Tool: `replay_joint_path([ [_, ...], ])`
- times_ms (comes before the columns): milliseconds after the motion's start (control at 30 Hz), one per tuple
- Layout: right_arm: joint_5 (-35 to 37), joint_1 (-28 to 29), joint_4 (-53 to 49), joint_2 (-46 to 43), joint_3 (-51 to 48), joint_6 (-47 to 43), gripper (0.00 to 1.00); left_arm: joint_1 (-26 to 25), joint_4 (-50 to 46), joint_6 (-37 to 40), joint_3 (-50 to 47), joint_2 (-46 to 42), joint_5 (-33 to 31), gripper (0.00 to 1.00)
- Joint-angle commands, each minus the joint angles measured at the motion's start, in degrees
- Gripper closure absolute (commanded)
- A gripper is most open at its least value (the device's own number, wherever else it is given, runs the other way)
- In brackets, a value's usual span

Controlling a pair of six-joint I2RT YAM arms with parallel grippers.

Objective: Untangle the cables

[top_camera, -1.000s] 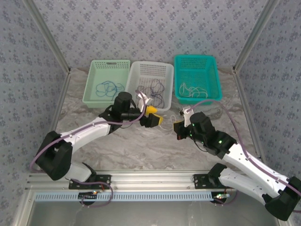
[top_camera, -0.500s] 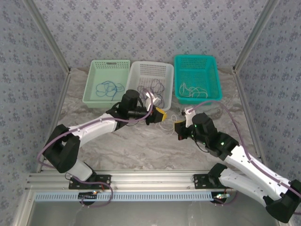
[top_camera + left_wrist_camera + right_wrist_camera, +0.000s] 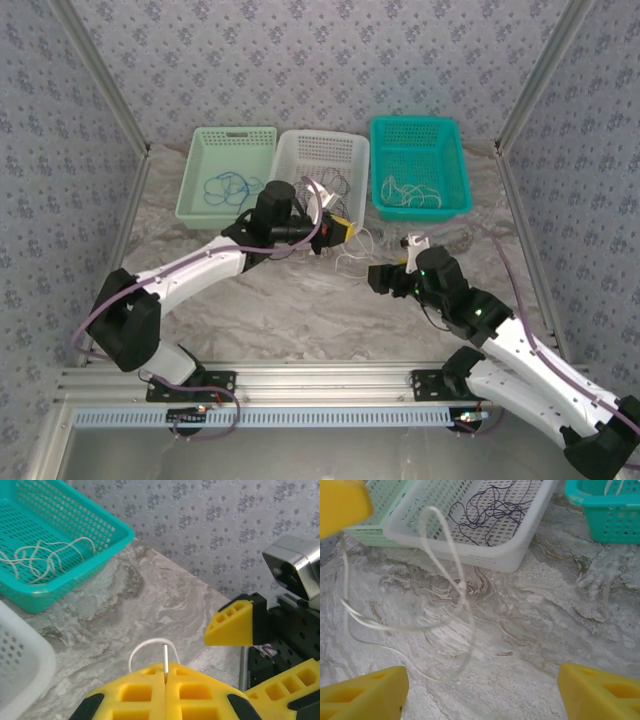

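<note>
top external | baskets (image 3: 228,132) (image 3: 325,136) (image 3: 415,122) 3 | tools (image 3: 345,228) (image 3: 378,278) 2 | loose cable (image 3: 352,262) 1

No readable text, no labels or brands, no numbers

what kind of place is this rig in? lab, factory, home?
Probably a lab robot cell, not a home: aluminium frame, patterned backdrop walls on three sides, and a marbled tabletop.

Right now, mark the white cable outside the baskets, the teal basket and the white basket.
white cable (image 3: 462,586), right wrist view, on the kink midway down its loop.
teal basket (image 3: 420,214), top external view, on its near wall.
white basket (image 3: 322,136), top external view, on its far rim.
</note>
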Motion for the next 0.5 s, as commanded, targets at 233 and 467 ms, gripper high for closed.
replay_joint_path([
  [233,-4.83,-3.38,6.43,-1.06,-4.59,14.84,0.21,-2.8,1.14,1.39,0.71,-3.43,-10.72,1.0],
  [467,-6.17,-3.5,18.18,-1.16,-10.8,22.52,0.21,-4.8,5.4,2.0,0.13,-4.48,-19.19,1.0],
])
